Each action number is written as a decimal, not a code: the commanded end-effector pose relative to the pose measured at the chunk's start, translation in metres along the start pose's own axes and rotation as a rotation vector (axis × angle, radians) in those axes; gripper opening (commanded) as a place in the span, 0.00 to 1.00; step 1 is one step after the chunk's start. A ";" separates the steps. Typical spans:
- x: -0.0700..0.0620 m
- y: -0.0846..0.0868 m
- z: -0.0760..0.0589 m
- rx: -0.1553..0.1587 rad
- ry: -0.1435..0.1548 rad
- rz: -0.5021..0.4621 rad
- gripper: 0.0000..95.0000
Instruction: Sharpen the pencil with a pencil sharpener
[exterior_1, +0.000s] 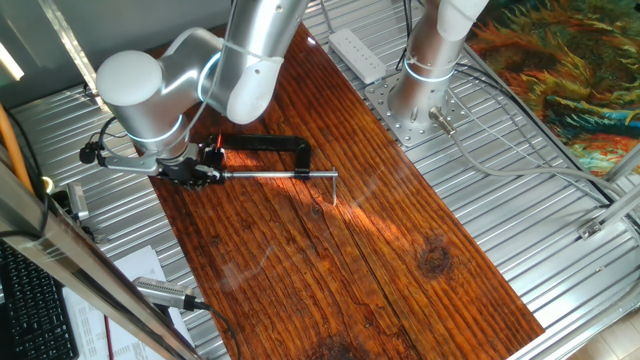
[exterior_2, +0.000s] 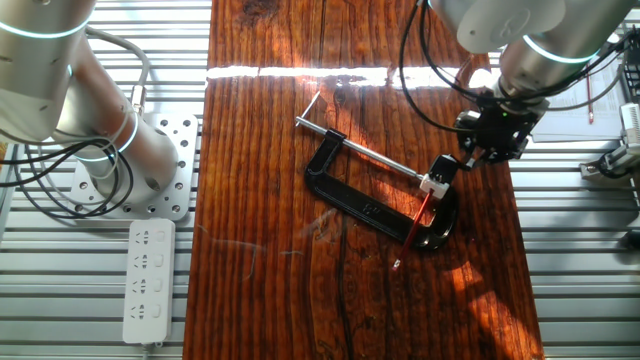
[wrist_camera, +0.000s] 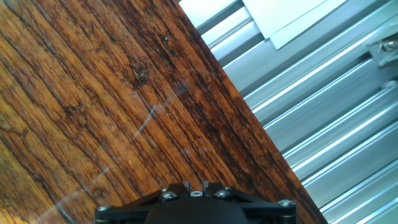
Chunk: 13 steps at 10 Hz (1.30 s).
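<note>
The pencil (exterior_2: 417, 222) is a thin red stick. It slants across the near end of the black C-shaped clamp (exterior_2: 360, 205), and its pale tip rests on the wood. My gripper (exterior_2: 433, 184) sits at the pencil's upper end, beside the end of the clamp's steel rod (exterior_2: 375, 152). Its black fingertips are nearly closed together beside the pencil. In one fixed view the gripper (exterior_1: 207, 168) is at the clamp's left end and a bit of red pencil (exterior_1: 219, 146) shows beside it. The hand view shows only the finger bases, close together. The pencil sharpener is the small white-and-black block on the pencil's upper end, just beside the gripper.
The clamp frame (exterior_1: 270, 143) and its rod (exterior_1: 270, 174) lie on the wooden board (exterior_1: 380, 250). A second arm's base (exterior_1: 425, 95) and a white power strip (exterior_2: 147, 275) stand beside the board. The ribbed metal table surface (wrist_camera: 336, 124) begins at the board's edge, close to my hand.
</note>
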<state>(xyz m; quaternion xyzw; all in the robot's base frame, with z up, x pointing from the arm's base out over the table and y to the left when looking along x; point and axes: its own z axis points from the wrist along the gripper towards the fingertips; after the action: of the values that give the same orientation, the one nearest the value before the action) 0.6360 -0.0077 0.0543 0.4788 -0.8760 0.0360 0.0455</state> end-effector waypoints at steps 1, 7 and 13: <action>0.001 0.002 -0.003 0.004 -0.005 -0.006 0.00; 0.002 0.004 -0.010 0.017 -0.015 -0.009 0.00; 0.000 0.010 -0.021 0.020 -0.019 -0.002 0.00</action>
<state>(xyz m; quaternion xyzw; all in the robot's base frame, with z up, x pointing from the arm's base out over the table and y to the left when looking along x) 0.6285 0.0004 0.0767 0.4801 -0.8757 0.0401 0.0320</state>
